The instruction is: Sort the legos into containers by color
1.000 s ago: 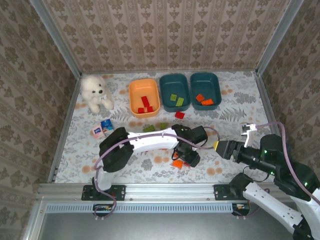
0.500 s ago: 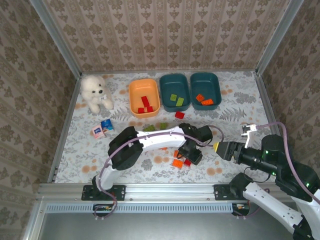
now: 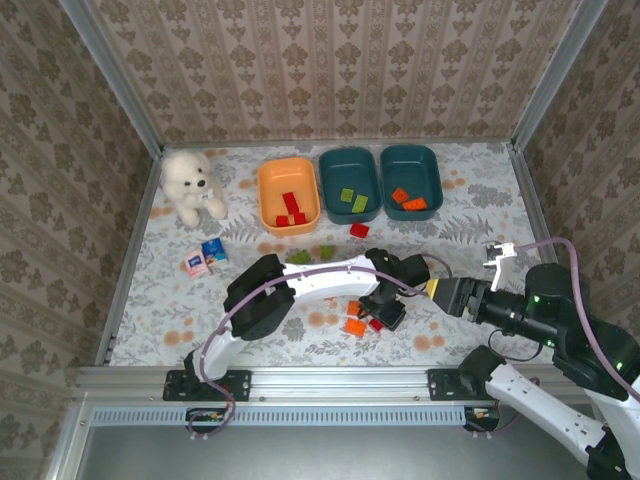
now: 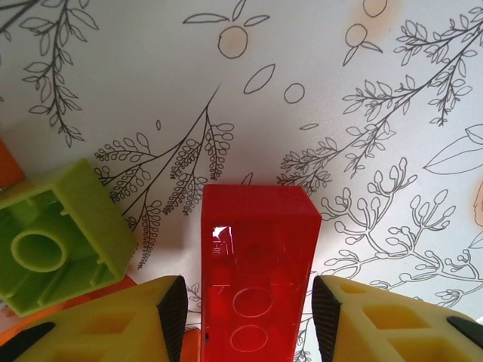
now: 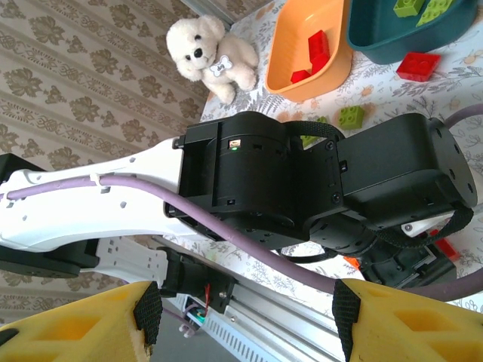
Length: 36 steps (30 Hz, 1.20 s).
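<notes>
Bracketing a red brick [image 4: 255,256] in its wrist view, the left tool's [image 4: 250,309] grip cannot be told; the right tool [image 5: 245,320] is held spread.

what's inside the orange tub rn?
Three red legos lie in the orange container, toward its near end. No other color shows. Nothing covers it from above, so its whole floor is in view.

The left arm's [image 3: 300,281] elbow has swung right along the near side of the table [image 3: 470,215], and the left tool [image 3: 388,314] has edged slightly rightward. An orange brick [image 3: 352,307] and a red brick [image 3: 375,324] that it covered now show beside it. The right tool [image 3: 447,293] has stayed about where it was.
</notes>
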Each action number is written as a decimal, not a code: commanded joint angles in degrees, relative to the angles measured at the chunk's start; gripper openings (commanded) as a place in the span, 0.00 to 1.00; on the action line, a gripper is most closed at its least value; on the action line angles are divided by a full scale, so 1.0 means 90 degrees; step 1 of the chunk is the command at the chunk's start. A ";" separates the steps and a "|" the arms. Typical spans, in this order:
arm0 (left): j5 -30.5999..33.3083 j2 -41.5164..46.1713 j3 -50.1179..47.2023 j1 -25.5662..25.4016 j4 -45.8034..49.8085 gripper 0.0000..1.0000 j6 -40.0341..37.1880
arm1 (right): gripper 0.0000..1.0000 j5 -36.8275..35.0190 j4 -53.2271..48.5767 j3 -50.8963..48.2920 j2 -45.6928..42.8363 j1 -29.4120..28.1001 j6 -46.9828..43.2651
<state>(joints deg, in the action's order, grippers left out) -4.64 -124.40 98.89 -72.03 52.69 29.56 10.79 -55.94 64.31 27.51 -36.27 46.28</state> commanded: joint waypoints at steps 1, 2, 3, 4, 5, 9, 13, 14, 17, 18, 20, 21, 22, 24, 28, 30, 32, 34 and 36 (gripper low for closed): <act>0.0118 0.0125 0.0122 -0.0044 0.0289 0.50 0.0124 | 0.65 -0.0044 0.0043 0.0042 0.0053 -0.0032 -0.0006; 0.0088 0.0081 0.0105 -0.0045 0.0291 0.51 0.0116 | 0.65 -0.0046 0.0048 0.0041 0.0068 -0.0032 -0.0006; 0.0053 0.0013 0.0115 -0.0047 0.0313 0.50 0.0097 | 0.65 -0.0046 0.0066 0.0041 0.0092 -0.0032 -0.0020; 0.0015 -0.0050 0.0148 -0.0048 0.0337 0.50 0.0055 | 0.64 -0.0037 0.0082 0.0041 0.0106 -0.0032 -0.0016; 0.0016 -0.0090 0.0168 -0.0052 0.0347 0.50 0.0016 | 0.65 -0.0036 0.0088 0.0041 0.0115 -0.0032 -0.0016; -0.0134 -0.0289 0.0323 -0.0058 0.0367 0.51 -0.0180 | 0.65 -0.0098 0.0047 0.0051 0.0126 -0.0032 0.0019; -0.0119 -0.0543 0.0608 -0.0150 0.0585 0.53 -0.0372 | 0.65 -0.0168 0.0005 0.0071 0.0127 -0.0032 0.0023; -0.0096 -0.0594 0.0646 -0.0160 0.0626 0.54 -0.0395 | 0.65 -0.0182 -0.0006 0.0076 0.0127 -0.0032 0.0024; -0.0022 -0.0678 0.0662 -0.0166 0.0669 0.54 -0.0426 | 0.65 -0.0191 0.0000 0.0066 0.0136 -0.0032 0.0022; 0.0001 -0.0698 0.0666 -0.0162 0.0680 0.54 -0.0443 | 0.65 -0.0197 0.0013 0.0052 0.0137 -0.0032 0.0017; 0.0053 -0.0728 0.0678 -0.0170 0.0698 0.54 -0.0435 | 0.64 -0.0203 0.0027 0.0042 0.0145 -0.0032 0.0033; 0.0074 -0.0755 0.0672 -0.0171 0.0708 0.52 -0.0443 | 0.64 -0.0208 0.0027 0.0044 0.0153 -0.0032 0.0025; 0.0092 -0.0784 0.0689 -0.0171 0.0718 0.49 -0.0462 | 0.64 -0.0212 0.0043 0.0042 0.0156 -0.0030 0.0023; 0.0181 -0.0818 0.0725 -0.0180 0.0747 0.41 -0.0478 | 0.64 -0.0222 0.0054 0.0032 0.0166 -0.0032 0.0024; 0.0418 -0.0699 0.0777 -0.0190 0.0780 0.26 -0.0468 | 0.64 -0.0240 0.0091 0.0082 0.0222 -0.0031 0.0015; 0.0544 -0.0506 0.0815 -0.0183 0.0779 0.25 -0.0443 | 0.64 -0.0241 0.0094 0.0121 0.0268 -0.0032 -0.0017; 0.0603 -0.0261 0.0895 -0.0120 0.0801 0.25 -0.0341 | 0.64 -0.0237 0.0121 0.0208 0.0340 -0.0032 -0.0050; 0.0604 0.0054 0.0986 0.0028 0.0839 0.25 -0.0189 | 0.64 -0.0213 0.0189 0.0291 0.0431 -0.0032 -0.0099; 0.0661 0.0403 0.1073 0.0325 0.0898 0.25 -0.0024 | 0.64 -0.0184 0.0303 0.0414 0.0576 -0.0032 -0.0167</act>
<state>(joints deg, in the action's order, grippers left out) -0.89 -128.20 105.43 -72.20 58.35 26.85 9.47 -55.66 65.89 31.46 -36.27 46.13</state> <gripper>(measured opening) 0.294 0.639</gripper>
